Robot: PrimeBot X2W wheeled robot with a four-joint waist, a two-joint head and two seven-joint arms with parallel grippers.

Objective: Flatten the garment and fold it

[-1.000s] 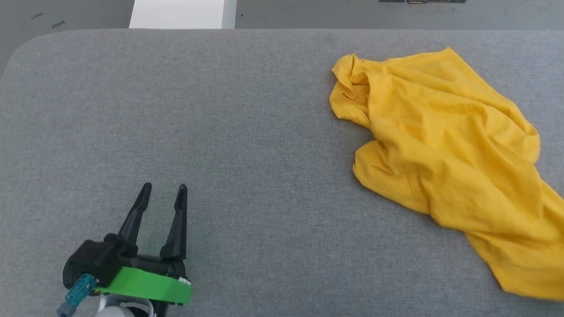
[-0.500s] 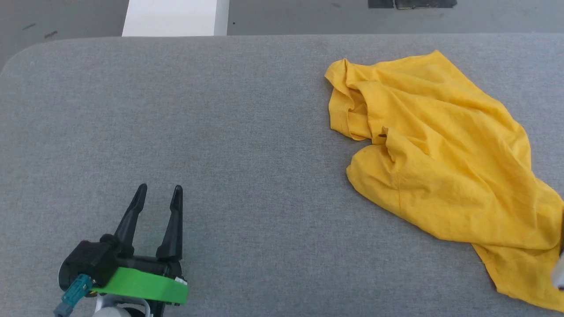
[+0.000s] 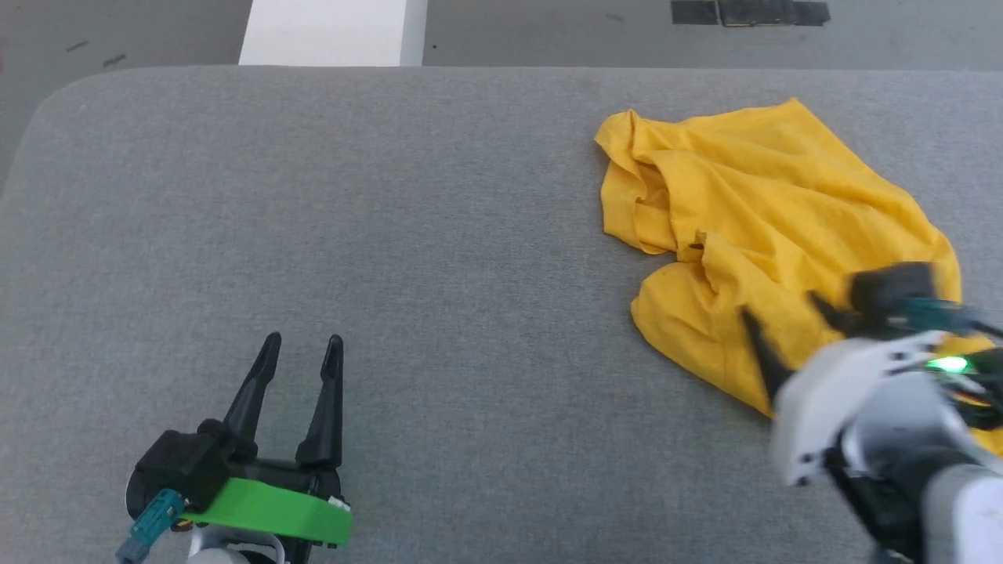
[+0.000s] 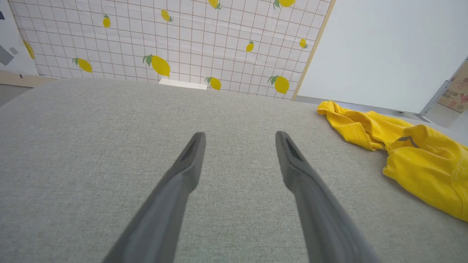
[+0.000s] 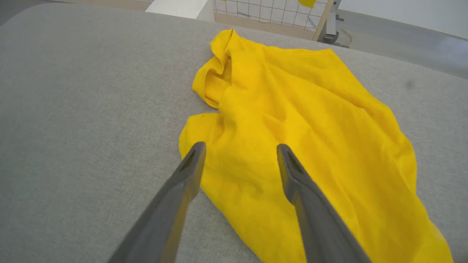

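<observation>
Right gripper (image 5: 240, 148) has its two dark fingers spread wide with nothing between them, poised over the near-left lobe of the garment (image 3: 768, 196). I cannot tell whether the tips touch the cloth, and the head view shows this arm blurred. Under and beyond it, the yellow shirt lies crumpled on the right part of the grey padded table (image 3: 392, 235). Its plain side is up, a rolled-over edge sits at its far-left corner, and the rest runs towards the near right. No print is visible. Well apart, at the near left, the left gripper (image 3: 304, 341) hovers over bare table, its fingers likewise parted and empty.

Flattening appears to be the step in hand, barely begun, with no fold made yet. The next move probably calls for closing on a single layer at an edge or corner rather than a bunched handful. That layer could then be drawn leftwards towards the middle of the table, where the left gripper can take an opposite edge and spread the cloth.
</observation>
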